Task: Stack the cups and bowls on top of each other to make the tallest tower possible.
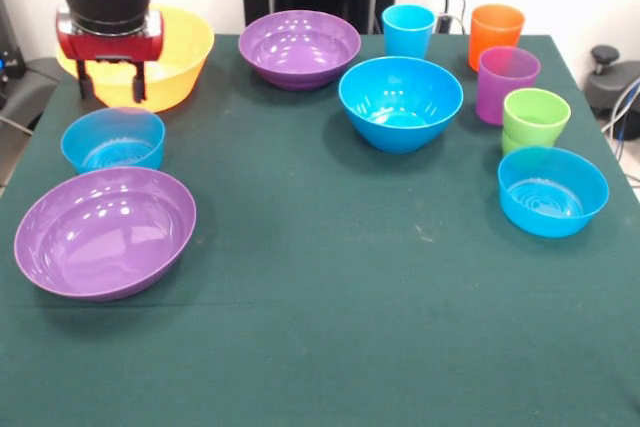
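While the gripper point(111, 86) hangs above a small blue bowl point(113, 139), its fingers point(141, 84) are spread and hold nothing. Around that bowl on the tabletop point(330, 297): a yellow bowl point(185, 52) behind, a wide purple bowl point(104, 231) in front. The cups point(505, 72), two green ones stacked, stand well apart from it.

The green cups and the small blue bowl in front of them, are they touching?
Cannot tell. In the front view the lime green cups sit right behind the small blue bowl, whose rim overlaps the lower cup's base, so neither a gap nor contact shows.
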Robot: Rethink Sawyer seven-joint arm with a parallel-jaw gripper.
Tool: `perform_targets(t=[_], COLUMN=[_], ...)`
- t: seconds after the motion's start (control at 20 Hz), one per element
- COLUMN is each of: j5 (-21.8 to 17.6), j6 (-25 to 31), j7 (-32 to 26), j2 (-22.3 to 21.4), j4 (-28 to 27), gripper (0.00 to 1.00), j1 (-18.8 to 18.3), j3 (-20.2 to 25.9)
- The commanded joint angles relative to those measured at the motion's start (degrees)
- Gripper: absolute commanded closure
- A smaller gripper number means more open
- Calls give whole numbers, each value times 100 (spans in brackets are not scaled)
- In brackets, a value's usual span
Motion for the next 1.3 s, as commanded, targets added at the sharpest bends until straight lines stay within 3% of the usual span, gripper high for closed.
perform_targets(t=[0.05, 0.6, 1.3], j5=[-610, -1092, -1137], j6=[-417, -132, -345], j7=[-1583, -1201, -1168], j2=[375, 799, 934], j4=[210, -394, -465], gripper=[0, 0, 0], j1=[72, 415, 406], j3=[584, 281, 435])
